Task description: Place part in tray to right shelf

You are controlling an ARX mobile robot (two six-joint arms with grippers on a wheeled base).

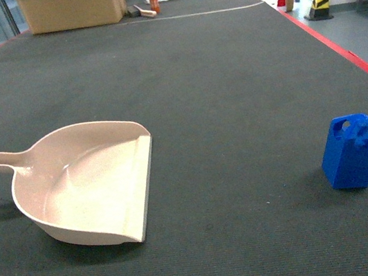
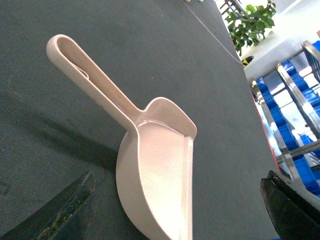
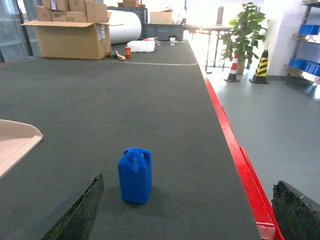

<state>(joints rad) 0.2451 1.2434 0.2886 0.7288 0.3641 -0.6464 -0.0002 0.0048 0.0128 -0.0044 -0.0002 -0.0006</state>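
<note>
Head view: part upright, near right on the surface; tray well apart, near left, lip facing right

Left wrist: left end effector spread open above the tray, empty

Right wrist: right end effector open, empty; best lowered squarely over the part's flat sides before closing

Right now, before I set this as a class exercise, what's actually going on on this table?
Nothing is being handled yet. The blue part stands upright on the dark table, apart from the beige tray, which lies empty to its left with its handle pointing left. The left gripper hangs over the tray and the right gripper faces the part; both have their jaws spread wide and hold nothing. The part still has to go into the tray.
</note>
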